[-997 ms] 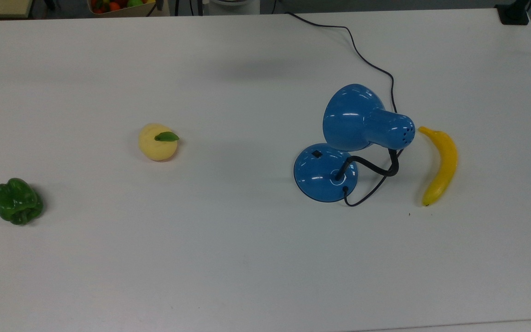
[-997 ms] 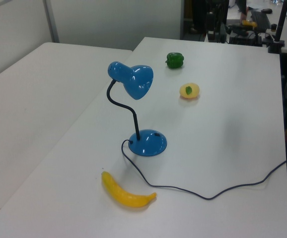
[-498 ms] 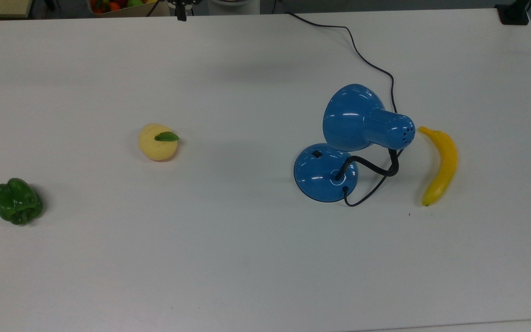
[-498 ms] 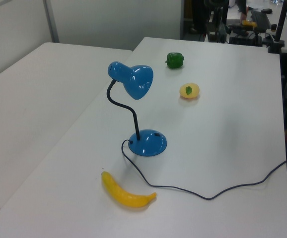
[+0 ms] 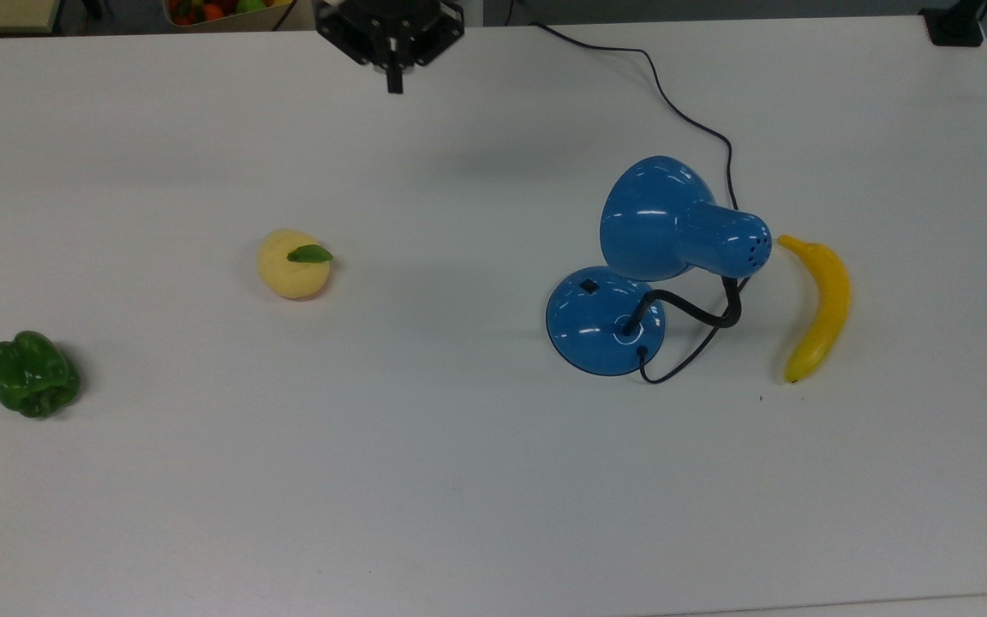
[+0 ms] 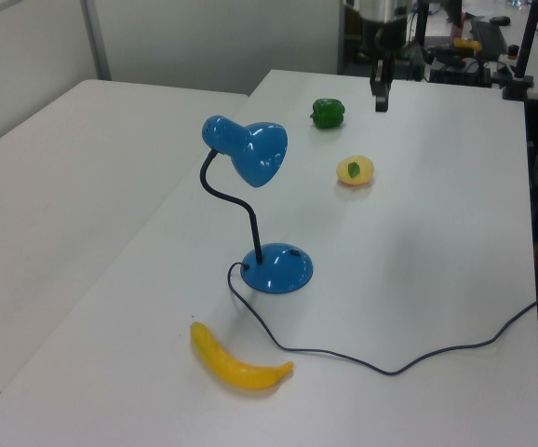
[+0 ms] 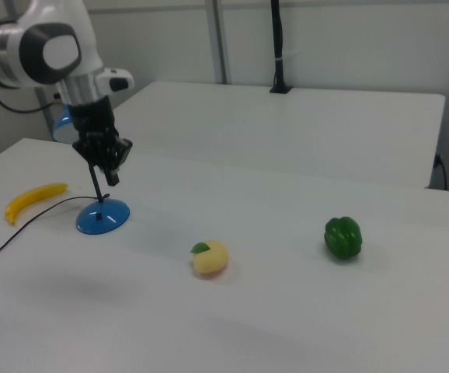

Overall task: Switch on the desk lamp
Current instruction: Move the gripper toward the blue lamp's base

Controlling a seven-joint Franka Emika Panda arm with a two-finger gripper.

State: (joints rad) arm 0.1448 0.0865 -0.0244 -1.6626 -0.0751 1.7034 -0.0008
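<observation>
Worktop (image 5: 476, 480): one white surface, carrying everything below; I take the desk lamp as my landmark.
Desk lamp (image 5: 605, 321): one, glossy blue, standing upright with its round base flat on the worktop, its black neck bent over and its shade (image 5: 656, 218) hanging above and beside the base; its bulb does not look lit, as far as I can judge.
End effector (image 5: 392, 84): mine, empty, raised over the worktop and well apart from the lamp; it is closed.
Cord (image 5: 682, 111): one, black, trailing from the lamp's base off the worktop's edge.
Banana (image 5: 819, 308): one, yellow, lying near the lamp's base, on the neck's side.
Pepper (image 5: 33, 374): one, green, farthest from the lamp.
Yellow fruit (image 5: 294, 263): one, with a green leaf, between pepper and lamp.
Switch (image 5: 589, 287): one, small and black, on the base's dome, on the side away from the banana.
Risks: the shade overhangs the base, so a straight descent may knock it; an off-centre push could slide or tip the light lamp, or miss the switch; the cord might snag me.
</observation>
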